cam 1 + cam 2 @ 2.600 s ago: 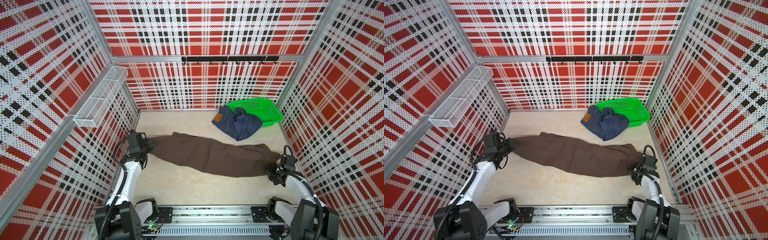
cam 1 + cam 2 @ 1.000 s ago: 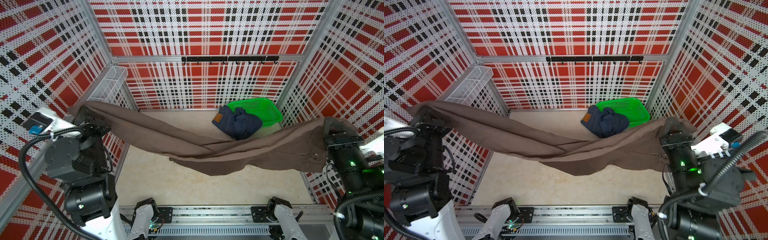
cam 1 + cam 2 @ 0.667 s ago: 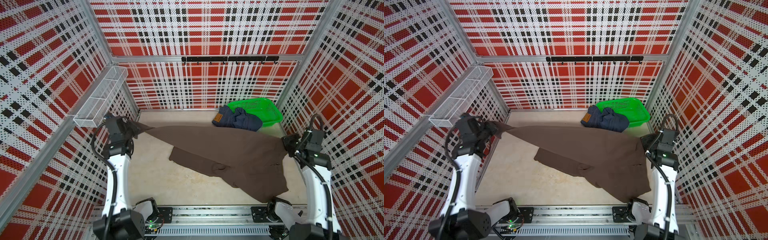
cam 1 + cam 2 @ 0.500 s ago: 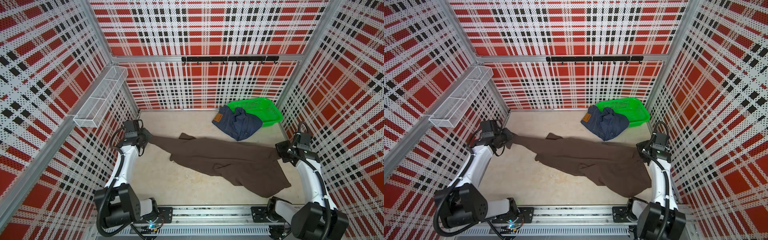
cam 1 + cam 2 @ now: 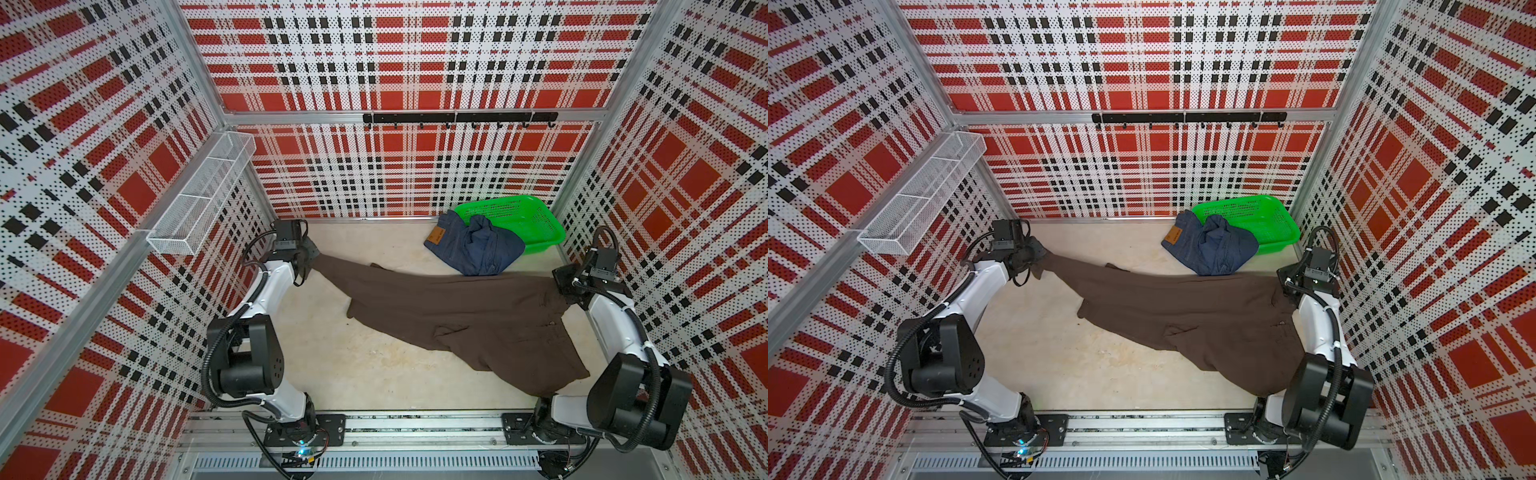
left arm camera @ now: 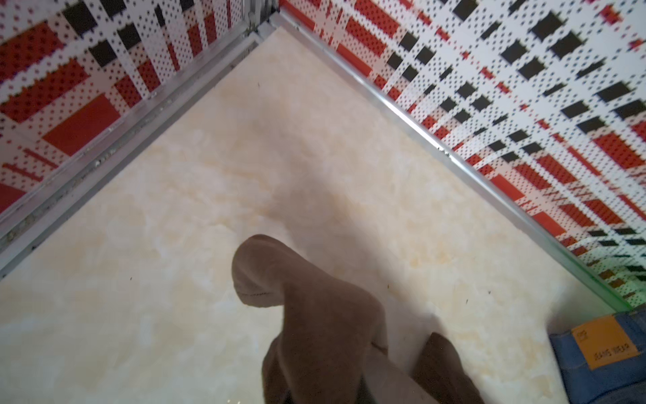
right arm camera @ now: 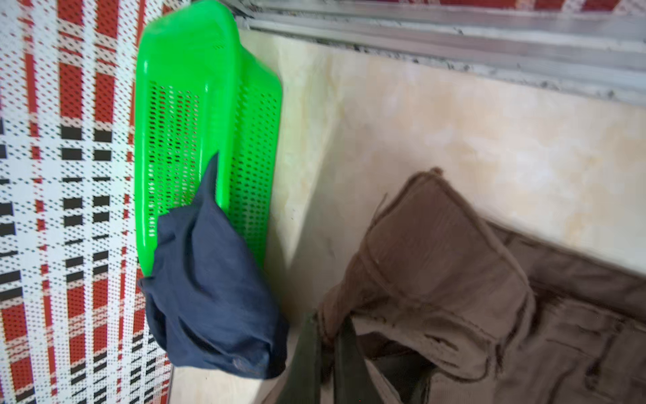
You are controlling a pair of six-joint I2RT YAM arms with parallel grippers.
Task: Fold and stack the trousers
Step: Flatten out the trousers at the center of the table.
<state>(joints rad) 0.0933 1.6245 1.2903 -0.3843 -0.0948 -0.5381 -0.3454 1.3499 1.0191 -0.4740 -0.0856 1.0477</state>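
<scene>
The dark brown trousers (image 5: 457, 311) (image 5: 1183, 316) are held stretched low over the floor from left to right, the waist end trailing to the front right. My left gripper (image 5: 309, 253) (image 5: 1038, 251) is shut on a leg end at the far left; brown cloth (image 6: 314, 314) covers its jaws in the left wrist view. My right gripper (image 5: 559, 286) (image 5: 1283, 282) (image 7: 327, 342) is shut on the waistband (image 7: 437, 262) at the right wall. The blue denim trousers (image 5: 478, 247) (image 5: 1212, 247) (image 7: 209, 297) lie crumpled, half out of the basket, tan patch (image 6: 608, 342) showing.
A green plastic basket (image 5: 528, 216) (image 5: 1262, 216) (image 7: 195, 105) sits in the back right corner. A white wire shelf (image 5: 199, 199) hangs on the left wall, a black hook rail (image 5: 457, 118) on the back wall. Plaid walls close in on three sides.
A second ago both arms held the brown trousers high in the air. They have come down, and the trousers now hang low over the floor, pulled out between the two grippers.
</scene>
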